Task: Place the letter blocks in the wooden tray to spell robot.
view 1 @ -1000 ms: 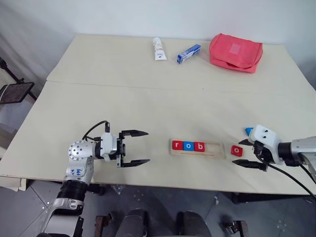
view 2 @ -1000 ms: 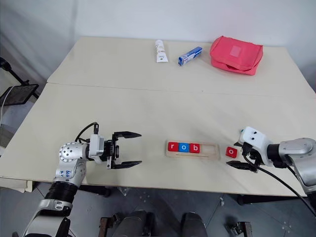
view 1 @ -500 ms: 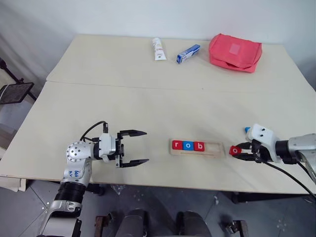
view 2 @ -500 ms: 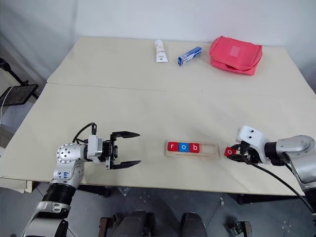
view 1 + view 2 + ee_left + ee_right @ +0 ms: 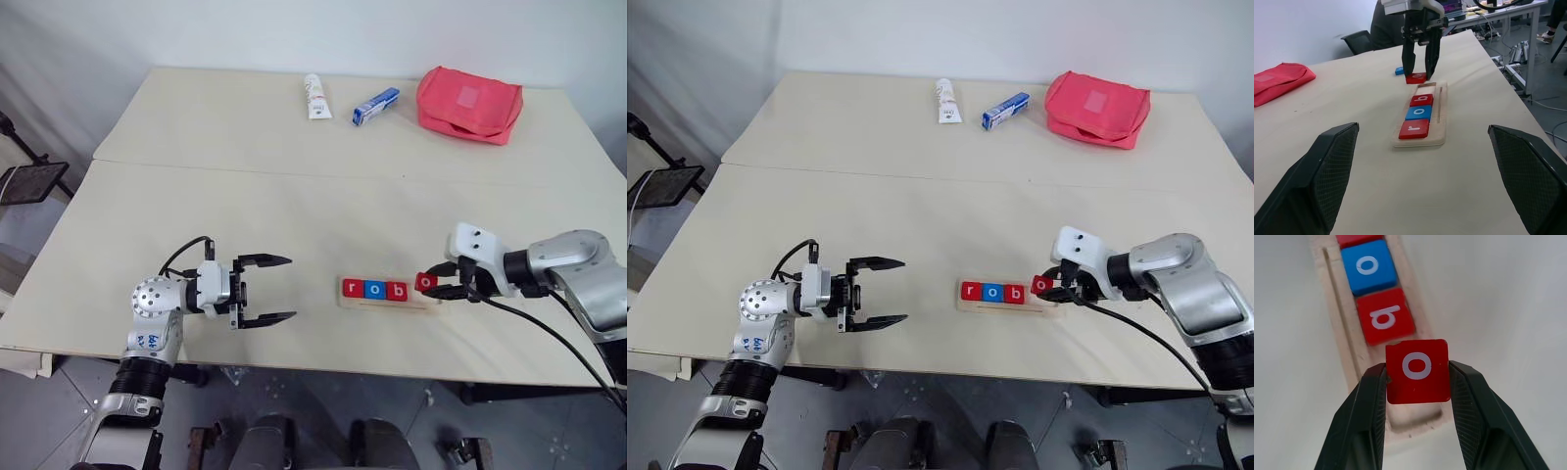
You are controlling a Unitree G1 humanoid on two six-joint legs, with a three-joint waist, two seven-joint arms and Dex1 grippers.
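Note:
The wooden tray (image 5: 423,302) lies near the table's front edge and holds three letter blocks in a row: red r (image 5: 351,288), blue o (image 5: 373,289), red b (image 5: 396,290). My right gripper (image 5: 428,285) is shut on a red o block (image 5: 1418,370) and holds it just above the tray's (image 5: 1347,362) free slot beside the b. A blue block (image 5: 1398,71) lies on the table beyond the tray, behind my right hand. My left gripper (image 5: 291,288) hangs open and empty over bare table, well to the left of the tray, pointing toward it.
At the far side of the table lie a white tube (image 5: 313,96), a blue-and-white box (image 5: 375,106) and a red pouch (image 5: 468,103). The table's front edge runs just below the tray. A black stand (image 5: 29,182) is off the table's left.
My right gripper closed on the red o block, lifted it off the table and carried it left to the tray's free end. The left gripper stayed put.

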